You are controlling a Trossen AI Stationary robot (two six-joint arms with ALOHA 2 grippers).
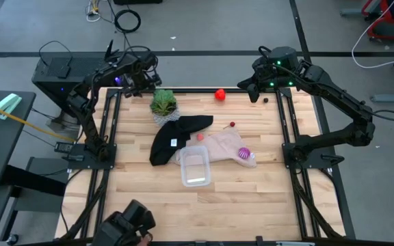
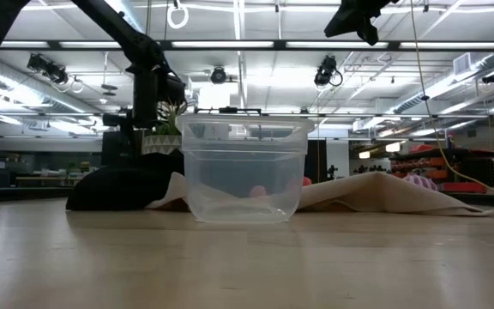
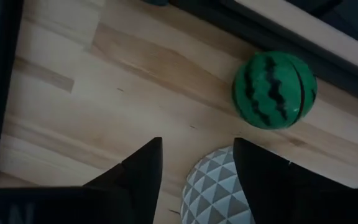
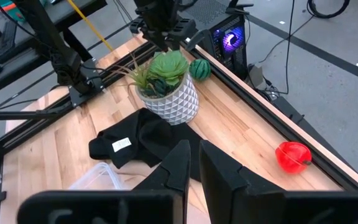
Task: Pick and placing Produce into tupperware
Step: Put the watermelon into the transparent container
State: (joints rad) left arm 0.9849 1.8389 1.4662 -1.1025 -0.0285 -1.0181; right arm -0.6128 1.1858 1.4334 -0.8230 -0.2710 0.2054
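Melon [image 3: 274, 90], round, smooth and roll-prone beside the pot [image 3: 219, 186], wants a mid-belly pinch; left gripper [image 3: 194, 163] parted, empty.

Bright even overhead light; ceiling strip lamps [image 2: 230, 45] glare in low view; soft shadows on table [image 1: 252, 198]; left wrist view slightly blurred.

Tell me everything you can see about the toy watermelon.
The watermelon is a small round toy, glossy green with dark zigzag stripes, plastic-looking. It sits on the wooden table at its far edge against the black frame rail, just behind the white patterned pot. The left gripper is near it; nothing grips it.
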